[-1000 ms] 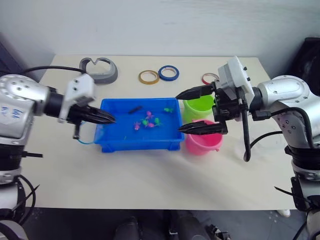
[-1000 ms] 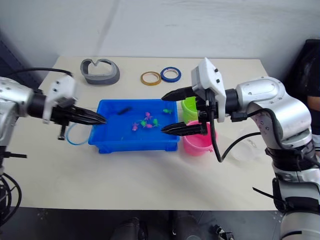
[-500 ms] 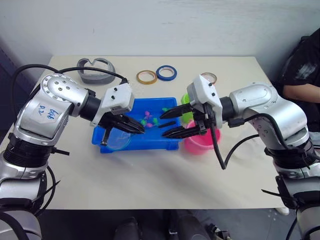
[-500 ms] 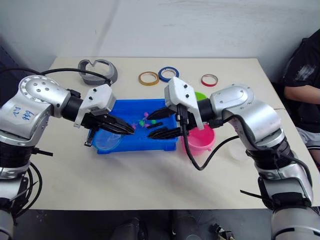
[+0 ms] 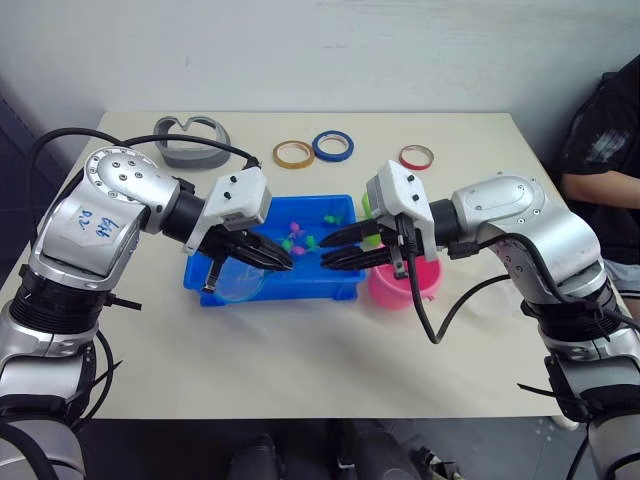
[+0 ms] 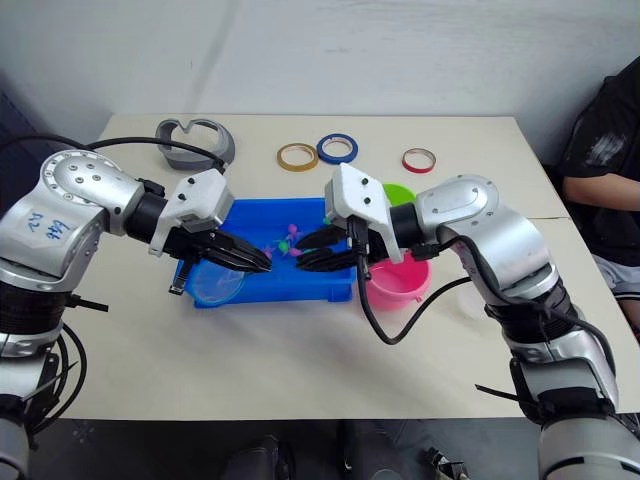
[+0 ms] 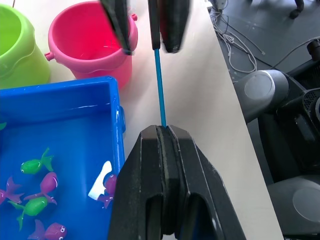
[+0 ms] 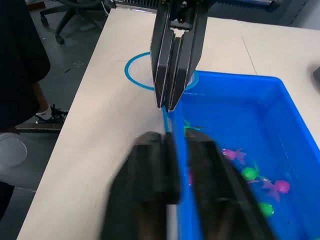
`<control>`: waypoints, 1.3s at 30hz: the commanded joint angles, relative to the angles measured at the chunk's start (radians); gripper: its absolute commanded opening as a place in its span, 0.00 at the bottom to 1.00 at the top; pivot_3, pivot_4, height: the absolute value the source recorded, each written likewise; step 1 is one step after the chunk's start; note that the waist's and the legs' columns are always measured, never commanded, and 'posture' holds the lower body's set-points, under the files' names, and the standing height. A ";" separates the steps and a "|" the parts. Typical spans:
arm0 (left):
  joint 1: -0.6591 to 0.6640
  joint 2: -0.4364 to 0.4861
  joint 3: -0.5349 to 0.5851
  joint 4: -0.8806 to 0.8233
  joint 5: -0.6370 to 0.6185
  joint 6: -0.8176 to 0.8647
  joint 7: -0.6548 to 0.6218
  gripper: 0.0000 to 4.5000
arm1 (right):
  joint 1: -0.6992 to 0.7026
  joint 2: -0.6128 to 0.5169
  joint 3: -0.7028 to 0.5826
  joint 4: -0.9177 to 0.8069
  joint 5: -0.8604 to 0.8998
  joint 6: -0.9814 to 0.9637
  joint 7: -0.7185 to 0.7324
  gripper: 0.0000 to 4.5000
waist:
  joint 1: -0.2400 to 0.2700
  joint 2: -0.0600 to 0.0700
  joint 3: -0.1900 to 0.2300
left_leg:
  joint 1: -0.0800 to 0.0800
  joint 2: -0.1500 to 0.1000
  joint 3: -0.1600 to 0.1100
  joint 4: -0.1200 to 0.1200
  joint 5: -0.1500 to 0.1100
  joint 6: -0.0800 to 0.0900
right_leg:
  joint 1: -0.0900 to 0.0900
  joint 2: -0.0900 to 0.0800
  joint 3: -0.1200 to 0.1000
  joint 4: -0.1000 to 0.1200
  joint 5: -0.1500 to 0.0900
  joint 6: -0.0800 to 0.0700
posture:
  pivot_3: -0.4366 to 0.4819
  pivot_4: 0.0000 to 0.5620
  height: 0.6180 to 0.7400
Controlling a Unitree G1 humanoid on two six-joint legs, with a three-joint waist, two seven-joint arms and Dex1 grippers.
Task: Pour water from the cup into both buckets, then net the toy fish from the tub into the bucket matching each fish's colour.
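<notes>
My left gripper [image 5: 288,265] is shut on the net's thin blue handle [image 7: 159,85] over the front of the blue tub [image 5: 270,295]. The net's blue hoop [image 5: 232,285] hangs behind that gripper at the tub's front left corner. My right gripper [image 5: 325,262] faces it tip to tip, its fingers closing around the same handle. Several pink and green toy fish [image 5: 300,238] lie in the tub. The pink bucket [image 5: 405,285] and the green bucket [image 7: 17,45] stand at the tub's right end, behind my right gripper. The clear cup [image 6: 470,302] shows faintly beside my right forearm.
At the back of the table lie a grey curved object [image 5: 195,140] and yellow [image 5: 293,154], blue [image 5: 332,146] and red [image 5: 415,157] tape rings. A person in black [image 5: 610,130] sits off the table's right edge. Bare tabletop stretches in front of the tub.
My right gripper's fingers went from wide open to nearly closed around the net handle. Both arms came together over the tub's front, and the left brought the net in from the tub's left.
</notes>
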 commanded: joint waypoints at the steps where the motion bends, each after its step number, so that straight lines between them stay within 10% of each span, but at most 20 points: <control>1: -0.032 -0.004 0.010 -0.009 -0.011 0.005 0.003 0.00 | -0.001 -0.007 -0.008 -0.021 -0.011 -0.026 0.015 0.01 | 0.000 0.000 0.000 | 0.000 0.000 0.000 0.000 0.000 0.000 | 0.000 0.000 0.000 0.000 0.000 0.000 | 0.48 0.27 1.00; 5: -0.055 -0.028 0.035 0.014 -0.040 0.064 0.034 0.00 | 0.005 -0.008 -0.017 -0.027 -0.012 -0.031 0.021 0.01 | 0.002 0.000 0.000 | 0.000 0.000 0.000 0.000 0.000 0.000 | 0.000 0.000 0.000 0.000 0.000 0.000 | 0.48 0.27 1.00; 8: -0.065 -0.048 0.080 0.039 -0.077 0.108 0.056 0.19 | 0.014 -0.015 -0.036 -0.039 -0.002 -0.017 0.014 0.00 | 0.003 0.000 0.000 | 0.000 0.000 0.000 0.000 0.000 0.000 | 0.000 0.000 0.000 0.000 0.000 0.000 | 0.48 0.27 1.00; 16: 0.157 0.005 0.369 0.069 -0.183 0.087 0.131 0.98 | 0.107 -0.111 -0.145 -0.083 0.071 0.176 -0.061 0.00 | -0.008 0.001 0.000 | 0.000 0.000 -0.002 0.000 0.000 0.000 | 0.000 0.000 -0.001 0.001 0.000 0.000 | 0.48 0.27 1.00; 25: 0.559 0.112 0.550 -0.017 -0.160 -0.052 0.190 0.99 | 0.118 -0.100 -0.205 -0.017 0.146 0.405 -0.189 0.00 | 0.002 0.001 0.000 | 0.000 -0.001 -0.006 0.000 0.000 0.000 | 0.001 0.000 -0.001 0.000 -0.001 -0.001 | 0.48 0.27 1.00; 39: 0.587 0.107 0.569 -0.039 -0.196 -0.056 0.302 0.99 | 0.066 -0.014 -0.135 0.118 0.117 0.424 -0.233 0.00 | 0.000 0.001 0.000 | 0.000 -0.001 -0.006 -0.002 0.000 0.001 | 0.001 0.000 -0.001 -0.002 -0.001 -0.001 | 0.48 0.27 1.00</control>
